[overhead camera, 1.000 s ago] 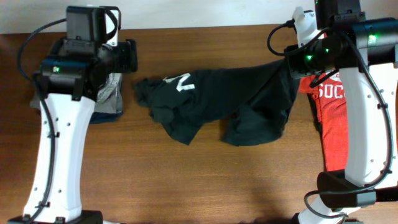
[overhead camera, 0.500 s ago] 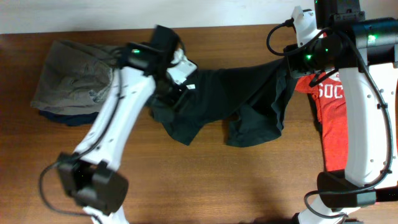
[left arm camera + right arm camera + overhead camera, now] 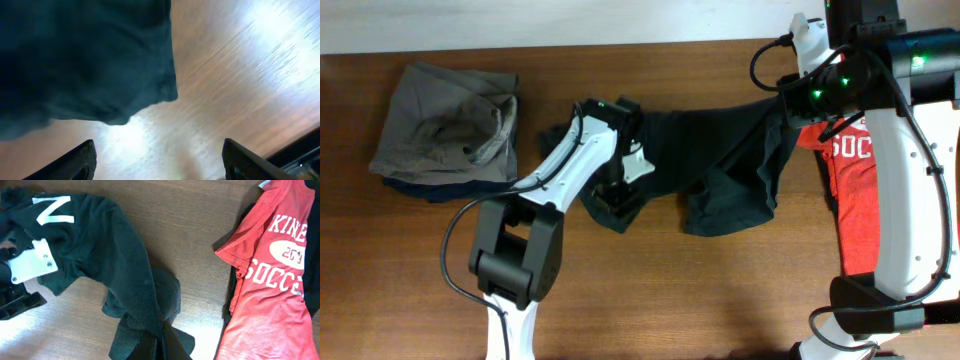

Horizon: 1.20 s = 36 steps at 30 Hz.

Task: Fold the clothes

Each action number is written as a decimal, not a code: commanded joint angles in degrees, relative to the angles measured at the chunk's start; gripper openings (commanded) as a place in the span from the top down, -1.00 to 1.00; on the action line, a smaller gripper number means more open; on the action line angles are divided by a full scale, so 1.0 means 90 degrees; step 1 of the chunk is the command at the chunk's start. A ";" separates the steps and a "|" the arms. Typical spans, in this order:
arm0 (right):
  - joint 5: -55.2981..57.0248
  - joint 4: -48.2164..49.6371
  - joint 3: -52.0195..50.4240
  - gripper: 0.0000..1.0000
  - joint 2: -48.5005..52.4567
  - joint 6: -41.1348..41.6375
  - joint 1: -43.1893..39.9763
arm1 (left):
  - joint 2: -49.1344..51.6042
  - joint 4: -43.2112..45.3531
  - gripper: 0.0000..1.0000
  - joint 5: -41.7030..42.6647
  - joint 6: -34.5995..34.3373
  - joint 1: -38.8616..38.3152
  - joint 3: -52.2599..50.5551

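A dark green shirt (image 3: 720, 150) with white lettering lies spread across the middle of the wooden table. My right gripper (image 3: 788, 100) is shut on its right edge and holds that part lifted; in the right wrist view the cloth (image 3: 125, 255) hangs from the jaws (image 3: 160, 347). My left gripper (image 3: 618, 195) is open and empty, low over the shirt's lower left corner. In the left wrist view the shirt's hem (image 3: 100, 65) lies just beyond the open fingers (image 3: 157, 160), with bare table between them.
A red soccer shirt (image 3: 855, 190) lies at the right under the right arm and also shows in the right wrist view (image 3: 270, 280). A folded grey and blue pile (image 3: 445, 130) sits at the far left.
My left arm has swung from the grey pile at the left across to the dark shirt's lower left corner. The right arm has stayed put, holding the shirt.
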 commanded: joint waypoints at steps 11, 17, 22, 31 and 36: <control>0.0102 0.0017 0.0080 0.92 0.0131 -0.0041 -0.0056 | 0.0012 0.1462 -0.61 0.0345 0.0124 0.0010 -0.1212; 0.0102 0.0036 0.0080 0.92 0.0131 -0.0041 -0.0056 | 0.0012 0.1705 -0.45 0.0301 0.0046 0.0010 -0.1336; 0.0100 0.0034 0.0080 0.92 0.0131 -0.0041 -0.0056 | 0.0012 0.1715 -0.11 0.0304 -0.0034 0.0007 -0.1399; 0.0100 0.0036 0.0080 0.92 0.0131 -0.0041 -0.0056 | 0.0012 0.2045 -0.12 0.0231 -0.0223 -0.0012 -0.1923; 0.0097 0.0034 0.0080 0.92 0.0131 -0.0039 -0.0056 | 0.0019 0.2072 -0.11 0.0211 -0.0338 -0.0206 -0.2028</control>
